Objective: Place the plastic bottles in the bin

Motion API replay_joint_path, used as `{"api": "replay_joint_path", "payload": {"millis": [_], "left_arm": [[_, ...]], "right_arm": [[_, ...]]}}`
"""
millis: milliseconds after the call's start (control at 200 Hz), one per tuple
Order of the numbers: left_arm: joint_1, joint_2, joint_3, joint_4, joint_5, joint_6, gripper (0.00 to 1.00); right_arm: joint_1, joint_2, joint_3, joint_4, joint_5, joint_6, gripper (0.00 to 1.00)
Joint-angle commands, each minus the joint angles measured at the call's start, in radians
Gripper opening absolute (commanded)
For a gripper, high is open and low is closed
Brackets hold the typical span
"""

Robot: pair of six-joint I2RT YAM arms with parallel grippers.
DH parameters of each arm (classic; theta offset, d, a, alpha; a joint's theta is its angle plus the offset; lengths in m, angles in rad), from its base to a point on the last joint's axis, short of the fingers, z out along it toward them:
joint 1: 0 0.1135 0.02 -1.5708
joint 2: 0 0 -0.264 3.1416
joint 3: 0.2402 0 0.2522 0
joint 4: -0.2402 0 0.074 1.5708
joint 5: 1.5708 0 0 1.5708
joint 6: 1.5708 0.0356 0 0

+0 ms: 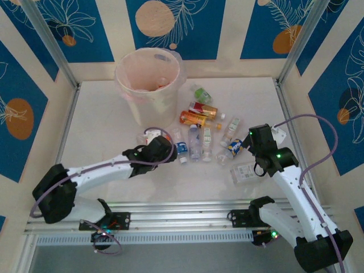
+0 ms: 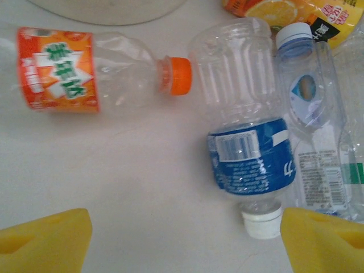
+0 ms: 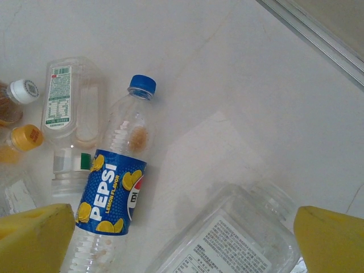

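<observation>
The left gripper stands with its jaws wide apart and nothing between them but bare table. The white cap of the blue-label bottle lies just beside one finger, with its body off to that side. Closing from here, I'd say that finger could clip the cap and skate the bottle away, or shove it into its neighbours. The orange-cap bottle lies apart, further out. The right gripper is likewise open and empty, hanging over the mouth end of a flat clear bottle, with the Pepsi bottle close against one finger. A pinch might catch both, or squash the thin plastic so it pops free. The bin stands at the far side, beyond the heap of bottles, so a loose hold could drop one on the way.
</observation>
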Motion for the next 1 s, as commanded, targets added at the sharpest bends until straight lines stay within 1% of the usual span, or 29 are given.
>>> {"api": "replay_joint_path", "payload": {"millis": [0, 95, 280, 395, 535, 805, 995], "left_arm": [[-0.008, 0.060, 0.057, 0.081, 0.031, -0.021, 0.85], [-0.006, 0.119, 0.105, 0.094, 0.030, -0.010, 0.85], [0.028, 0.247, 0.245, -0.035, 0.022, -0.064, 0.80], [0.049, 0.313, 0.286, -0.035, 0.033, -0.074, 0.80], [0.076, 0.389, 0.341, -0.073, 0.057, -0.073, 0.79], [0.082, 0.470, 0.399, -0.088, 0.094, -0.031, 0.79], [0.082, 0.506, 0.431, -0.103, 0.121, 0.029, 0.78]], "right_arm": [[-0.006, -0.010, -0.012, -0.017, -0.002, 0.013, 0.99], [-0.007, -0.011, -0.016, -0.014, -0.009, 0.009, 0.99], [-0.008, -0.012, -0.026, -0.008, -0.021, 0.011, 0.99], [-0.008, -0.012, -0.032, -0.006, -0.025, 0.015, 0.99], [-0.009, -0.013, -0.037, 0.001, -0.030, 0.010, 0.99], [-0.010, -0.012, -0.040, 0.009, -0.027, 0.010, 0.99], [-0.011, -0.012, -0.042, 0.005, -0.023, 0.008, 0.99]]}}
